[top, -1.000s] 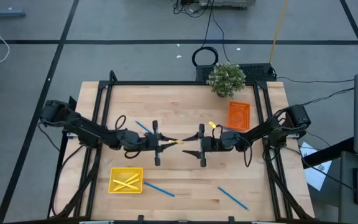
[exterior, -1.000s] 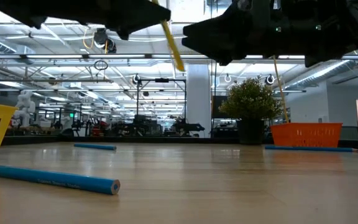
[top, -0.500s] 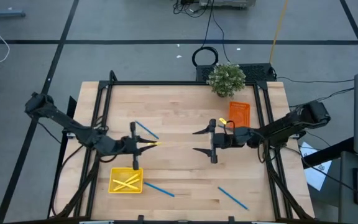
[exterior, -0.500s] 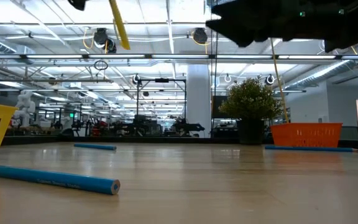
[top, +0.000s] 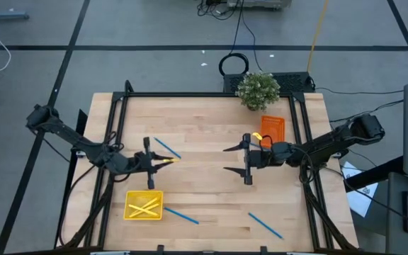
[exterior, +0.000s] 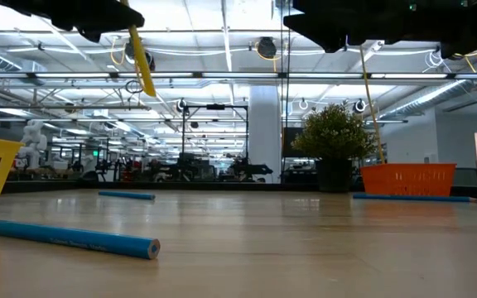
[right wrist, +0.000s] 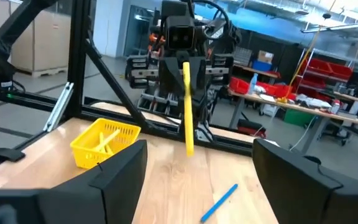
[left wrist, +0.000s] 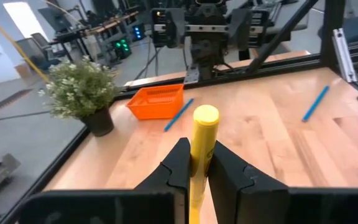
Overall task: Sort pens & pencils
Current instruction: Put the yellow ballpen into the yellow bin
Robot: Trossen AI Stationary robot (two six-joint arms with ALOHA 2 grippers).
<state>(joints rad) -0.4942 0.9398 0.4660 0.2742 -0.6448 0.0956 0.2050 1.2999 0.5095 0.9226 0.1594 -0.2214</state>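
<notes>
My left gripper point(top: 156, 163) is shut on a yellow pencil point(top: 168, 161) above the table's left-middle, a little beyond the yellow tray point(top: 130, 210), which holds other yellow pencils point(top: 144, 207). In the low view the held pencil point(exterior: 142, 60) hangs high over the table. My right gripper point(top: 232, 159) is open and touches nothing, over the table's right-middle near the orange tray point(top: 272, 129). Blue pencils lie flat on the wood: one point(top: 166, 147) beyond my left gripper, two point(top: 181, 214) point(top: 265, 225) near the near edge, one point(left wrist: 178, 115) beside the orange tray. My left gripper pinches the yellow pencil point(left wrist: 199, 163) between its two fingers point(left wrist: 178, 168). The fingers come roughly level from the table's left and cross the pencil. Its free end point(left wrist: 206, 116) sticks out past the fingertips toward the right arm. The pencil is lifted clear of the table and tilted.
A potted plant point(top: 258, 90) stands at the far edge beside the orange tray. Black frame rails point(top: 115, 134) run along the table's left and right sides. Bare wood point(top: 204, 191) lies between the arms and toward the near edge.
The two grippers, close together over the table's middle a second ago, have drawn apart. My left gripper has carried the yellow pencil toward the table's left, and in the low view the pencil has shifted with it. My right gripper has pulled back toward the right edge, staying open.
</notes>
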